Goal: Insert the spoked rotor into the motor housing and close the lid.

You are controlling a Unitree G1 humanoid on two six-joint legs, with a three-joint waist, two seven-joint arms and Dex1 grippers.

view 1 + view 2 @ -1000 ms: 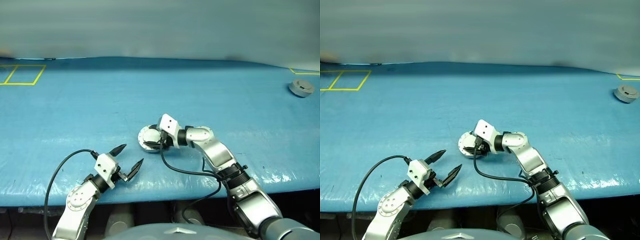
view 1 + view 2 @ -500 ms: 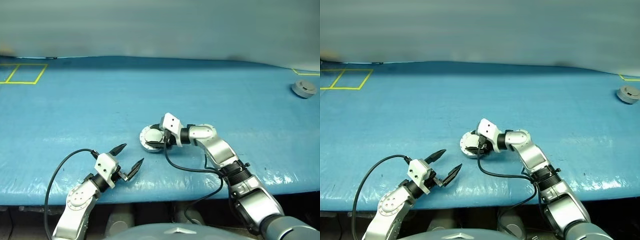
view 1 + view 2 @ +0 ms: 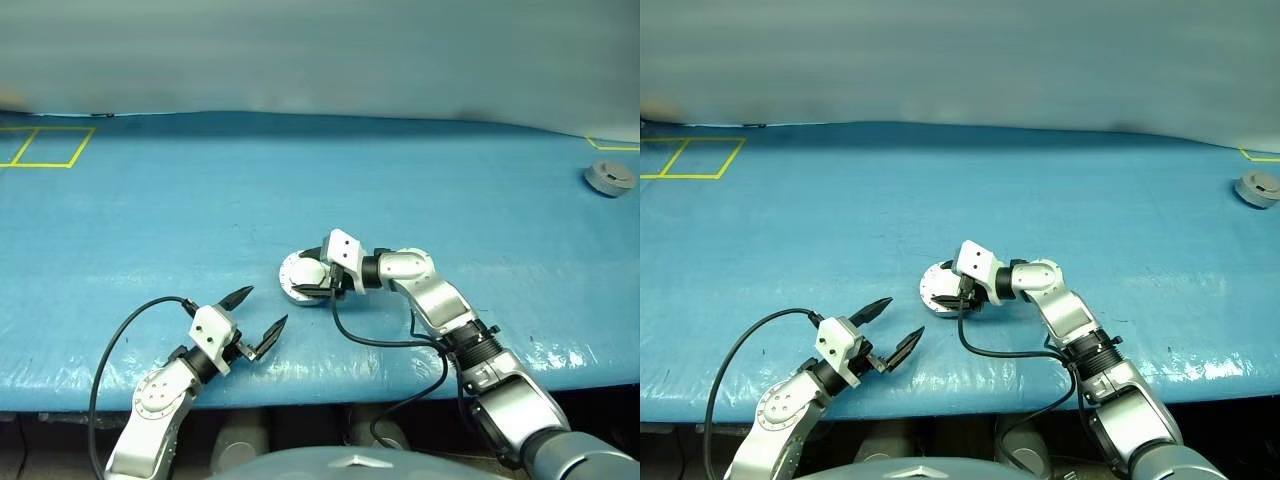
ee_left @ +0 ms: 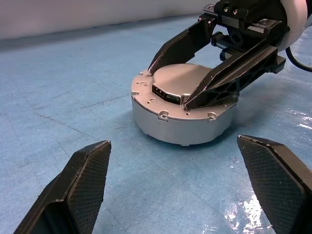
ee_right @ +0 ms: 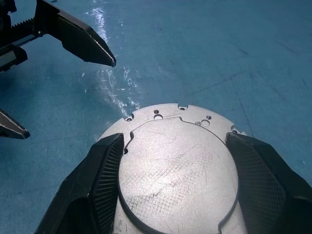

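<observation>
The motor housing [image 4: 181,123] stands on the blue table as a round silver shell, with the lid [image 5: 175,168] lying flat on top of it. The spoked rotor is hidden. My right gripper [image 3: 318,280] reaches in from the right, and its black fingers [image 4: 229,73] are closed on the lid's edges, holding it. My left gripper [image 3: 266,306] hovers open and empty near the table's front edge, to the front left of the housing and pointing toward it.
A grey round part with a flange [image 3: 609,177] sits far back on the right. A square of yellow tape [image 3: 45,147] marks the far left corner. The table's front edge [image 3: 330,385] runs just nearer me than my left gripper. Black cables hang from both wrists.
My right gripper has stayed over the housing, in the same spot. The left arm has not moved.
</observation>
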